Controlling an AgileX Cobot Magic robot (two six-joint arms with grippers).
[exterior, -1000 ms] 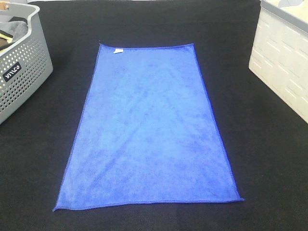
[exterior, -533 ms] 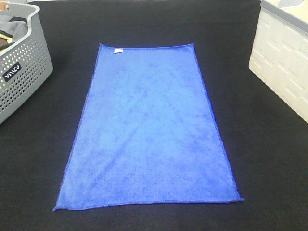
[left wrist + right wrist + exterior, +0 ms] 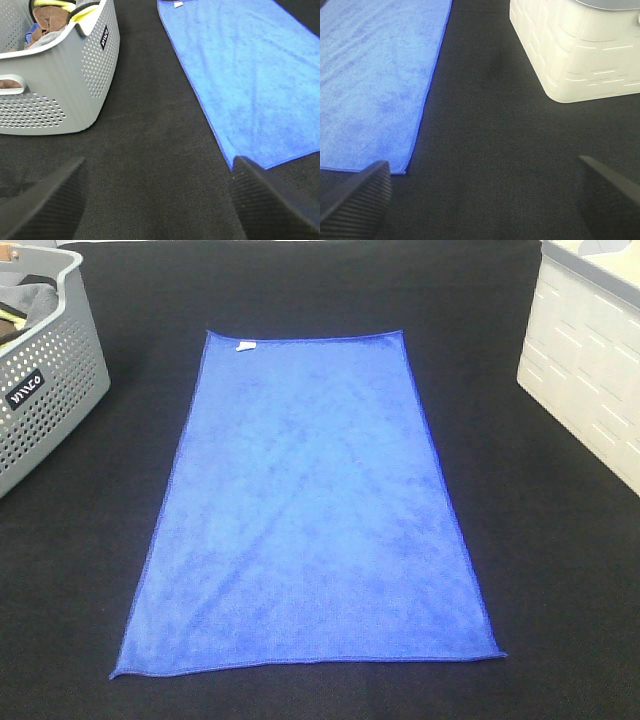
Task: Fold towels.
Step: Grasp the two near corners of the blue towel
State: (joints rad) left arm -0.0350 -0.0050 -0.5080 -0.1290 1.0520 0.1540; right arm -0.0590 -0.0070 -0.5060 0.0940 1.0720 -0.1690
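one blue towel [image 3: 310, 510], two bins

The towel [image 3: 310, 510] is bright blue, its hem darker blue, its tag [image 3: 245, 344] white. The desk [image 3: 530, 540] is black. The far-left corner's basket [image 3: 55, 405] is grey, dotted with holes, its label [image 3: 25, 389] black. The far-right box [image 3: 590, 370] is off-white with a brick pattern
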